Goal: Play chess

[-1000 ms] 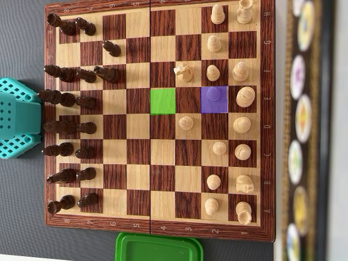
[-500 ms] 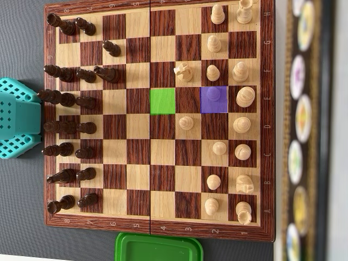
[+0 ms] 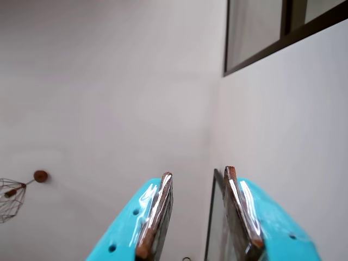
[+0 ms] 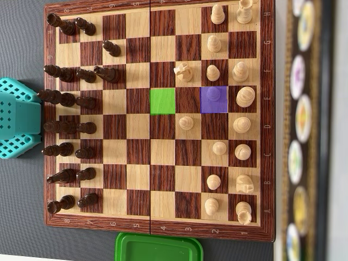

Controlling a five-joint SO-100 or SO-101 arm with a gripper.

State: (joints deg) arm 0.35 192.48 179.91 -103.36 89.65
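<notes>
— Where is your pawn (image 4: 213, 93)?
— On the purple square (image 4: 205, 106), far right of your arm (image 4: 16, 117).
— And your gripper (image 3: 197, 215)?
— Pointing up at the wall (image 3: 109, 81), a little open, holding nothing.

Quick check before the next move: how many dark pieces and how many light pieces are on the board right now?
Dark pieces: 16
Light pieces: 16
Total: 32
</notes>
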